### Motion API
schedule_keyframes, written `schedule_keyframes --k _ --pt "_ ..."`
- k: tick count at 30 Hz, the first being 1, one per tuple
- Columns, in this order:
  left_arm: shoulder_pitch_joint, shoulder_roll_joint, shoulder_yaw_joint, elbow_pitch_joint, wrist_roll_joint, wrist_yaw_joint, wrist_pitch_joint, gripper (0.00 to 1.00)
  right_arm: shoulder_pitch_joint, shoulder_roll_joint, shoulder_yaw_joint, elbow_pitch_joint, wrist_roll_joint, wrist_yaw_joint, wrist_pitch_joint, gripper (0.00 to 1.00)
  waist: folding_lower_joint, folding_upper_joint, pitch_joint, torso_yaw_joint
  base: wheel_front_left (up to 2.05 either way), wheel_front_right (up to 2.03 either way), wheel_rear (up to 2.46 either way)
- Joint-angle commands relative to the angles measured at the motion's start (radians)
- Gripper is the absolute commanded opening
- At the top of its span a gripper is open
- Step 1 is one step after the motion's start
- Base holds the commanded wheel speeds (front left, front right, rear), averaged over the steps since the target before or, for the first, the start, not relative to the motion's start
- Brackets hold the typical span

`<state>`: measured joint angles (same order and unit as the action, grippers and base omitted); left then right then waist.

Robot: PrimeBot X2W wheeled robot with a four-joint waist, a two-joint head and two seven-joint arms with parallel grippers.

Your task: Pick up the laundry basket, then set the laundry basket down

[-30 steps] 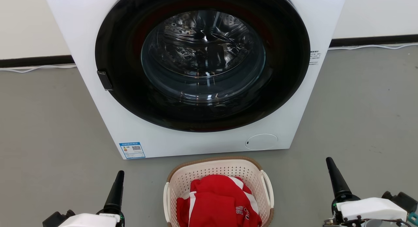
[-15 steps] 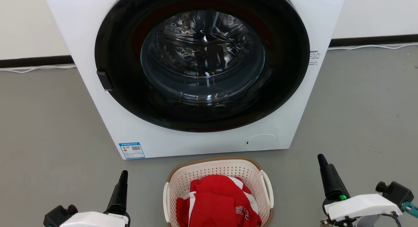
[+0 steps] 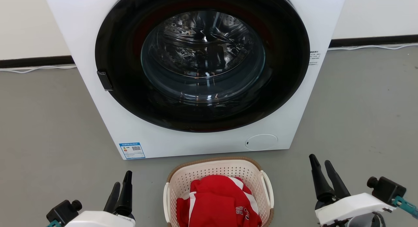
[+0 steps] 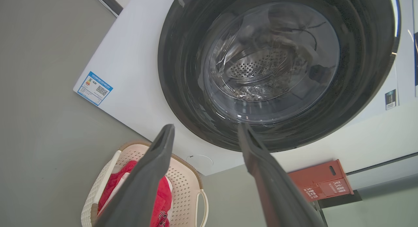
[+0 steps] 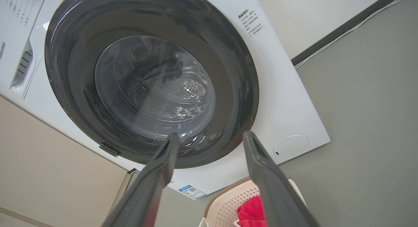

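"Hisense" runs along the washer panel's edge. Its blue label and side print are too small to read, and the red shirt lettering is partly hidden.

This is a laundry corner in a bare, test-room sort of space. A white front-loading washing machine with a dark round door stands straight ahead of the left tool and the right tool. Between the two tools, on the grey floor, sits the laundry basket with red clothing in it. Behind the machine runs a plain cream wall with dark skirting and a loose white cable. A red box shows beyond the left tool.
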<state>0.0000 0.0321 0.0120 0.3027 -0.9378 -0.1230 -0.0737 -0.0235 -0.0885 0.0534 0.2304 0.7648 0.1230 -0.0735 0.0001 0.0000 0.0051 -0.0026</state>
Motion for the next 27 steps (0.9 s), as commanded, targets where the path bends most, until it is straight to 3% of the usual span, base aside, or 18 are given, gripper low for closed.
schedule_keyframes --k 1,27 --pt "-0.041 0.009 0.014 -0.024 0.035 -0.004 -0.016 1.00 -0.046 -0.014 0.020 -0.036 -0.039 0.004 -0.018 1.00 -0.0001 0.0000 0.000 0.001 0.00 0.00 0.00" --pt "-0.046 0.017 0.027 -0.043 0.382 -0.006 -0.089 1.00 -0.041 -0.014 0.037 -0.014 -0.352 0.006 -0.090 1.00 -0.0001 0.0000 0.000 -0.004 0.00 0.00 0.00"
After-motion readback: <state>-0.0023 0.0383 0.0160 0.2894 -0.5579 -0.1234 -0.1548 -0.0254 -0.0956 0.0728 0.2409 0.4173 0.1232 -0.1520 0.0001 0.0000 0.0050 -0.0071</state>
